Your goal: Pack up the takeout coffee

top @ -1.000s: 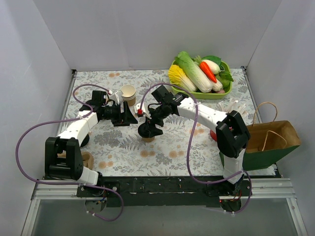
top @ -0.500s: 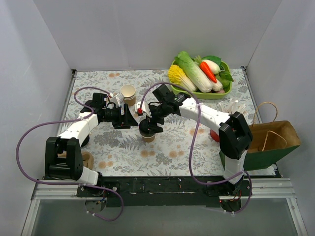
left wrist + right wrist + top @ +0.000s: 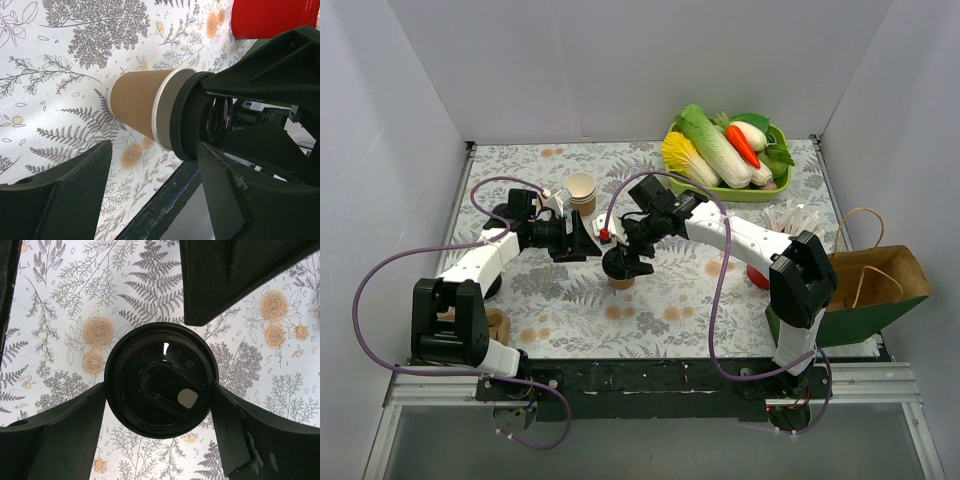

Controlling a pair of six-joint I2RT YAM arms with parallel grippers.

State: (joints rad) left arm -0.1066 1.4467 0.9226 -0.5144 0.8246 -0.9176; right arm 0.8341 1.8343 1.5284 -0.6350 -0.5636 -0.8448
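Observation:
The takeout coffee (image 3: 620,282), a tan cup with a black lid (image 3: 161,385), stands on the floral cloth at table centre. My right gripper (image 3: 620,262) comes down from above, and its fingers (image 3: 60,435) press both sides of the lid's rim, shut on it. In the left wrist view the cup (image 3: 135,106) lies sideways in the frame, with the right gripper's black fingers round its lid (image 3: 186,122). My left gripper (image 3: 588,240) is open and empty just left of the cup, its fingers (image 3: 55,200) wide apart and not touching it.
A stack of lidless tan cups (image 3: 581,192) stands behind the left gripper. A green basket of vegetables (image 3: 730,190) is at the back right. A red cup of white straws (image 3: 757,274) and a brown paper bag (image 3: 870,285) are on the right.
My left gripper has edged right, closer to the cup. My right gripper has stayed on the lid while its arm shifted slightly. The cup has barely moved.

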